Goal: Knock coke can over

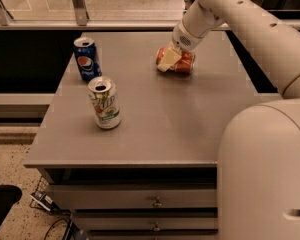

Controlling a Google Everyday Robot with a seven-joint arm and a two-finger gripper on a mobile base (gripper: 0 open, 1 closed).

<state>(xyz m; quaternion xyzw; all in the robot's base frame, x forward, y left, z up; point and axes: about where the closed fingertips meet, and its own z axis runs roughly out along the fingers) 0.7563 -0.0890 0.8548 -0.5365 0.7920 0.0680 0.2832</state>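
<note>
The red aluminium coke can point(184, 63) seemed to lie tipped on the grey counter point(155, 129); job likely done. The gripper point(166, 60) touched it. Wide or narrow, I could not tell.

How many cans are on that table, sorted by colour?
Red coke can: 1, lying on its side
Blue Pepsi can: 1, upright
White-and-green can: 1, upright
Total: 3
The gripper is at the coke can.
</note>
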